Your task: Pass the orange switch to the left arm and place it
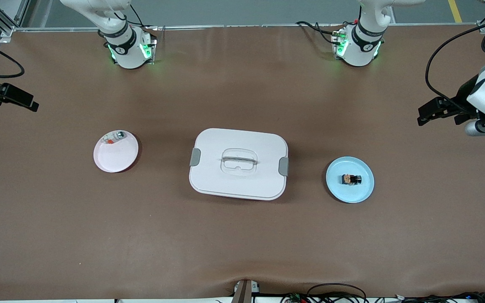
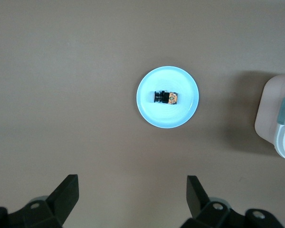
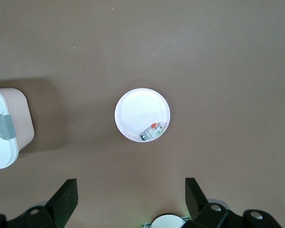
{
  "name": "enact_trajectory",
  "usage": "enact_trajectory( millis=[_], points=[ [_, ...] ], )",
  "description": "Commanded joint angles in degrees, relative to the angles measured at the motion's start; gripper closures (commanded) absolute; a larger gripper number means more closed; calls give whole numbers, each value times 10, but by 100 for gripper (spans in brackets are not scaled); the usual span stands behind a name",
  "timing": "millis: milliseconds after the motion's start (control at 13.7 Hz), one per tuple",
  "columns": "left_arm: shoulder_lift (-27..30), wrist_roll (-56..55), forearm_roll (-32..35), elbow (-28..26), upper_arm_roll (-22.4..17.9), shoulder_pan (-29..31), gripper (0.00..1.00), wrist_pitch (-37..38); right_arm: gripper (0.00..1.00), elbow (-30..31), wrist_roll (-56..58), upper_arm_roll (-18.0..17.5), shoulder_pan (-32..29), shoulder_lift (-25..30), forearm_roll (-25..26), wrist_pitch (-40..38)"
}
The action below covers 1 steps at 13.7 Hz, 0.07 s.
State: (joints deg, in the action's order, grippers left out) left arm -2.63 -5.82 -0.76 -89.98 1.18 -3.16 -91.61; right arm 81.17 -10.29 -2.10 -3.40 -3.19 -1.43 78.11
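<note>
Jaws spread on both grippers — right gripper should drop straight onto orange switch [image 1: 351, 179], clear of box [image 1: 238, 164].

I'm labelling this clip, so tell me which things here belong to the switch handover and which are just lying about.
Part of the job:
- orange switch on the pink plate
- box between the plates
- left gripper, jaws open
- right gripper, jaws open
- pink plate

Just lying about:
- small black part on the blue plate

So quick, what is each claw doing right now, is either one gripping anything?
Left claw: open, holding nothing, high above the blue plate.
Right claw: open, holding nothing, high above the pink plate.
</note>
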Motion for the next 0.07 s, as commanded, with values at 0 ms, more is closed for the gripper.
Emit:
enact_trajectory(
  millis=[0],
  points=[
    [-3,10,6,10,-2,-2,0,6,0,22,-4,24,22,19,-8,1]
  ],
)
